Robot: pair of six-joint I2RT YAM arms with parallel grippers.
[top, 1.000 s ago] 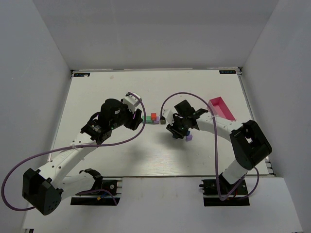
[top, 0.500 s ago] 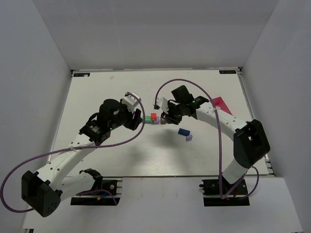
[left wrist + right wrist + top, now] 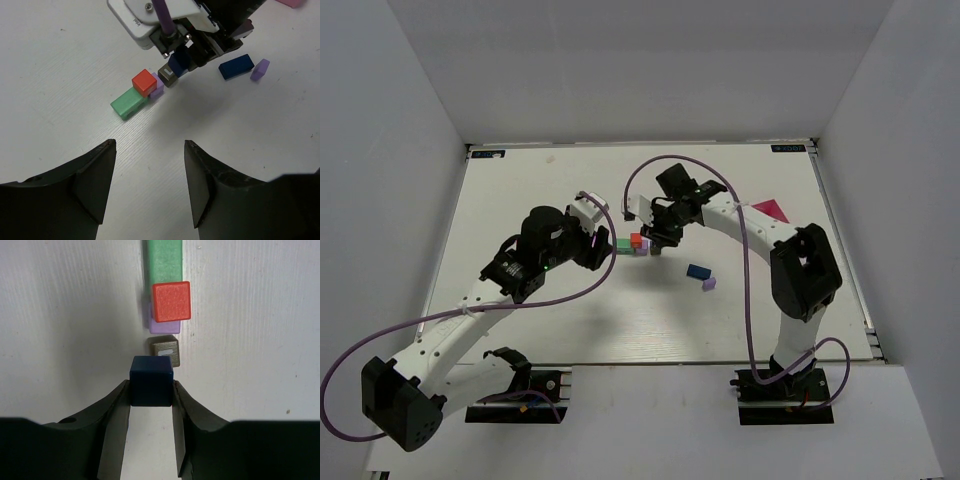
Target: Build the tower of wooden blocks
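The tower (image 3: pixel 634 243) is a small cluster: a green bar (image 3: pixel 165 261), a red cube (image 3: pixel 171 301) on a purple block (image 3: pixel 164 326), and a dark olive cube (image 3: pixel 164 350) beside them. My right gripper (image 3: pixel 151 386) is shut on a dark blue cube (image 3: pixel 151 380) and holds it just above the near side of the olive cube. In the left wrist view the cluster (image 3: pixel 142 90) lies ahead, with the right gripper (image 3: pixel 182 60) over it. My left gripper (image 3: pixel 150 150) is open and empty, short of the cluster.
A loose dark blue bar (image 3: pixel 697 270) and a small light purple block (image 3: pixel 709 284) lie right of the cluster; they also show in the left wrist view (image 3: pixel 236 66). The pink tray (image 3: pixel 770 210) stands at the back right, partly behind the right arm.
My right gripper has carried the dark blue cube left and away from the loose blocks, up to the cluster. The left arm has shifted slightly.
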